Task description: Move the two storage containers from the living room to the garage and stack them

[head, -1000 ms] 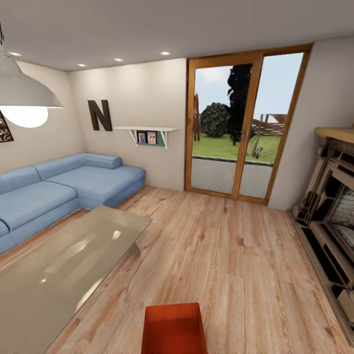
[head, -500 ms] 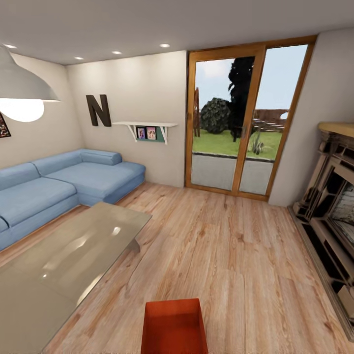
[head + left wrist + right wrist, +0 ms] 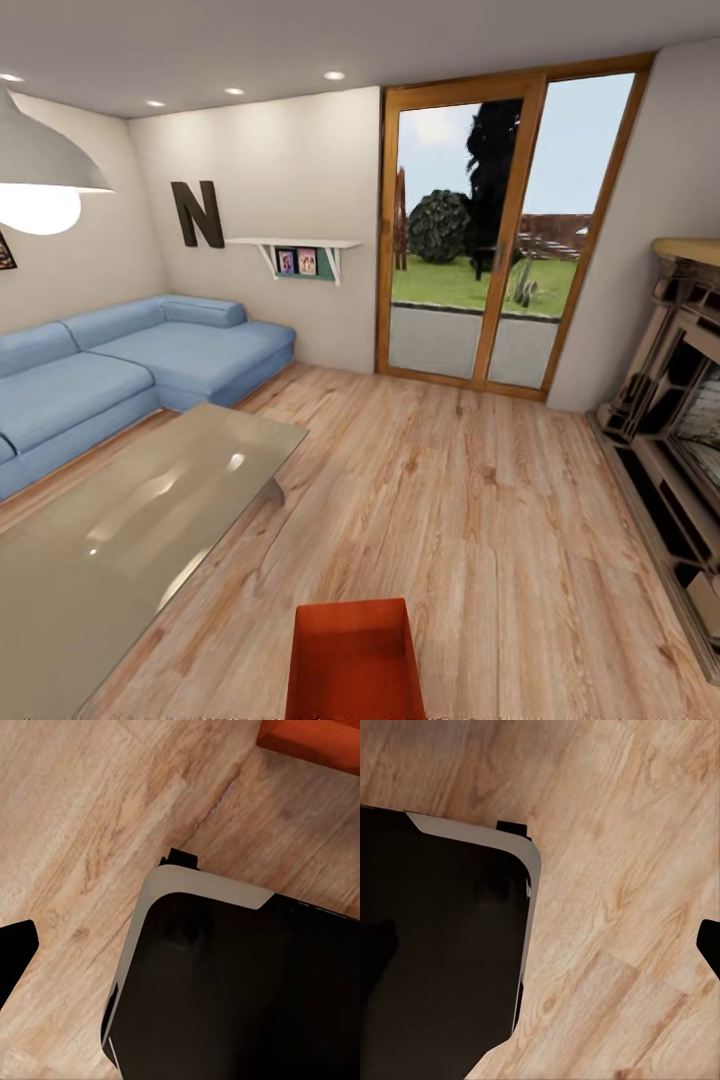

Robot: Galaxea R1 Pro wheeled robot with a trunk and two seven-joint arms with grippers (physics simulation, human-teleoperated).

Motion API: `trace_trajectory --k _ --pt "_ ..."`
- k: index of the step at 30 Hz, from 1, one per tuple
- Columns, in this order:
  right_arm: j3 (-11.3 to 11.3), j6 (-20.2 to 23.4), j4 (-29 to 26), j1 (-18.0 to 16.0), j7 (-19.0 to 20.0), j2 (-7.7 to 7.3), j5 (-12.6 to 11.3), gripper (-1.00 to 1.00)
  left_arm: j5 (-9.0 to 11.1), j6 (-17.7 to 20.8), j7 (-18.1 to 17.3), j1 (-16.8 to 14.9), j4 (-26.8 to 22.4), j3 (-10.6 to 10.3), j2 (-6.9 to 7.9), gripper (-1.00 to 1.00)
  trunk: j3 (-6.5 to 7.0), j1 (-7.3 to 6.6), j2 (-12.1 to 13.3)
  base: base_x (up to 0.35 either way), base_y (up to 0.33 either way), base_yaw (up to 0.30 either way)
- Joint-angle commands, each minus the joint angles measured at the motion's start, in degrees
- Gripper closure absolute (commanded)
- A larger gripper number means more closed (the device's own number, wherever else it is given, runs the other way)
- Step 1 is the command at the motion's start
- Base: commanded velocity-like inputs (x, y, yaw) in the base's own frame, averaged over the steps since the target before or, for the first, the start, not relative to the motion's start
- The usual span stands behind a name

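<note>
The whole view has tilted down slightly: the camera moved, while the orange bin (image 3: 352, 662) stays on the wood floor (image 3: 480, 520). Nothing is picked up yet. I cannot tell whether the jaws are apart.

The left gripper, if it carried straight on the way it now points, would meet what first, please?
Most likely the wood-plank floor or the robot's own dark base, both ahead in the left wrist view. The storage container sits off at the edge; depth is unclear.
</note>
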Motion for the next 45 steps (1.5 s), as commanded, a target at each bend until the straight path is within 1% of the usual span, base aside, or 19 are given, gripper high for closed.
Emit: trace_trajectory --k 1,21,24,36,45 --pt "0.36 -0.28 0.17 -0.08 -0.26 0.01 0.19 -1.00 0.07 -0.13 -0.13 -0.04 0.06 0.43 0.01 -1.00 -0.36 0.24 -0.49 0.000 0.000 0.000" --pt "0.36 -0.29 0.17 -0.08 -0.26 0.01 0.17 -1.00 0.07 -0.12 -0.13 -0.04 0.06 0.43 0.02 -1.00 -5.75 4.63 -8.51 0.000 0.000 0.000" --pt "0.36 -0.27 0.17 -0.08 -0.26 0.01 0.17 -1.00 0.08 -0.08 -0.13 -0.04 0.06 0.44 0.22 -1.00 -6.56 5.29 -9.71 0.000 0.000 0.000" --pt "0.36 -0.27 0.17 -0.08 -0.26 0.01 0.17 -1.00 0.07 -0.07 -0.13 -0.04 0.06 0.41 0.37 -1.00 -7.64 5.29 -9.71 0.000 0.000 0.000" --pt "0.36 -0.29 0.17 -0.08 -0.26 0.01 0.17 -1.00 0.07 -0.10 -0.13 -0.04 0.06 0.41 0.38 -1.00 -10.07 7.26 -13.32 0.000 0.000 0.000"
